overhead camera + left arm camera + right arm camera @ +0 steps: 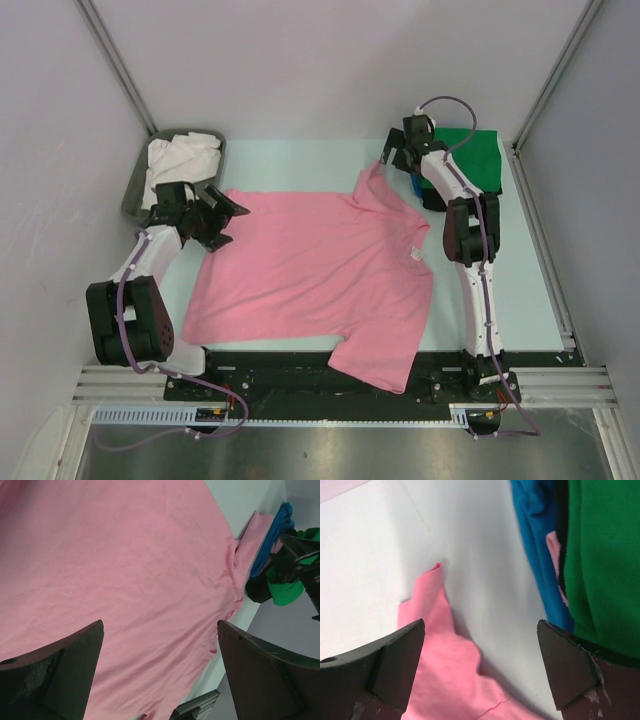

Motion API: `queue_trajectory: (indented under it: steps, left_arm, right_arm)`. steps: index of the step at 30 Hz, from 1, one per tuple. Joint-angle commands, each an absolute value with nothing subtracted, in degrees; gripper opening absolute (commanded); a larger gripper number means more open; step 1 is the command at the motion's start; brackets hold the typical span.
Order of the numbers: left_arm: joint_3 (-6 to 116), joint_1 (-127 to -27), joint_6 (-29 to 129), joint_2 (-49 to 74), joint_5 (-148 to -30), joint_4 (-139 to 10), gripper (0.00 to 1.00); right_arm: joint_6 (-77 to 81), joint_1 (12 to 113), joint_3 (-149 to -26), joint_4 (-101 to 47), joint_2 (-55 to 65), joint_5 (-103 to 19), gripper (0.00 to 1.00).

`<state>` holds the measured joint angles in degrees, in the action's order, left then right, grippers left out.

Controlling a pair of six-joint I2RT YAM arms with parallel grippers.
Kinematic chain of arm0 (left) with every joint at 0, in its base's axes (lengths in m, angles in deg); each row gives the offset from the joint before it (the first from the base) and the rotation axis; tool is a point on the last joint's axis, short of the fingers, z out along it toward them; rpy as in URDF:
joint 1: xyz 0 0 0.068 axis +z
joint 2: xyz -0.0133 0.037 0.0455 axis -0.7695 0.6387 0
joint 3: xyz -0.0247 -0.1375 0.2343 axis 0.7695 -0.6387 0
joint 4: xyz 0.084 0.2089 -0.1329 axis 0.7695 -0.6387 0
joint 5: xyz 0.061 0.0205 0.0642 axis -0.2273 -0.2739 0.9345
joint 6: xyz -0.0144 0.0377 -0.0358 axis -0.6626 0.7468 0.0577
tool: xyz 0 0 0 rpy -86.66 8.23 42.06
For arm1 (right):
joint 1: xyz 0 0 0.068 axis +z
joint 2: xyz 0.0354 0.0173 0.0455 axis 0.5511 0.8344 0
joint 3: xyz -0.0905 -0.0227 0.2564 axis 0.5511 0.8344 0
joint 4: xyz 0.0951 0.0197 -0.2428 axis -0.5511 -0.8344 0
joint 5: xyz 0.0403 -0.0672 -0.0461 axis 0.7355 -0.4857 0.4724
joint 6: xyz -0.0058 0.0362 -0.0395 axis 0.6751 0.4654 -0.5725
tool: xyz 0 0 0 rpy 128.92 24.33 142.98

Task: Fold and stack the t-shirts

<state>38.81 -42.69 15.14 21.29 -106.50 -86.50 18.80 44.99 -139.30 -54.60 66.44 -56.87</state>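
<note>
My jaws stand wide apart above the pale worktop point(485, 555). A creased corner of the pink t-shirt point(445, 670) lies there between them. At the right, the blue t-shirt point(535, 540) lies just beside the green t-shirt point(602, 555).

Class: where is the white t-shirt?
Top view: the white t-shirt lies in the grey tray, far left, just beyond the left gripper.

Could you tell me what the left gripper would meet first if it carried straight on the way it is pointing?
Most likely the pink t-shirt: in the wrist view of the left gripper, the cloth fills the gap between its open jaws. How far off it lies is unclear.
</note>
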Motion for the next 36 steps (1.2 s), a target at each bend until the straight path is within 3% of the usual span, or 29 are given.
queue_trajectory:
  steps: [1, 7, 10, 17, 19, 24, 28, 36]
  left_arm:
    - [38.0, -43.3, 15.9, 19.5, -108.1, -84.4, 1.00]
    - [37.8, -43.2, 15.3, 19.8, -108.4, -83.7, 1.00]
    - [37.8, -43.2, 15.7, 19.8, -108.4, -83.9, 1.00]
    - [37.5, -43.2, 16.4, 20.5, -108.6, -84.1, 1.00]
    - [37.3, -43.2, 16.4, 20.7, -108.5, -84.0, 1.00]
    - [37.3, -43.3, 16.2, 21.1, -108.6, -83.6, 1.00]
    - [37.2, -43.2, 16.4, 20.9, -108.4, -83.8, 1.00]
    - [37.2, -43.2, 16.6, 20.7, -107.8, -84.2, 1.00]
  right_arm:
    - [22.3, 45.1, -141.4, -54.4, 64.3, -48.0, 1.00]
    - [28.1, 45.0, -142.6, -52.5, 71.1, -37.8, 0.85]
    - [29.3, 45.0, -142.6, -51.9, 73.1, -37.4, 0.67]
    - [29.9, 44.9, -142.2, -51.4, 74.4, -37.4, 0.45]
    - [29.9, 44.7, -142.2, -51.3, 74.5, -37.4, 0.33]
    - [29.3, 44.2, -140.8, -51.4, 74.0, -38.2, 0.18]
    - [28.3, 43.4, -140.0, -52.0, 73.4, -40.5, 0.00]
    - [22.9, 41.5, -140.9, -55.1, 72.0, -46.9, 0.01]
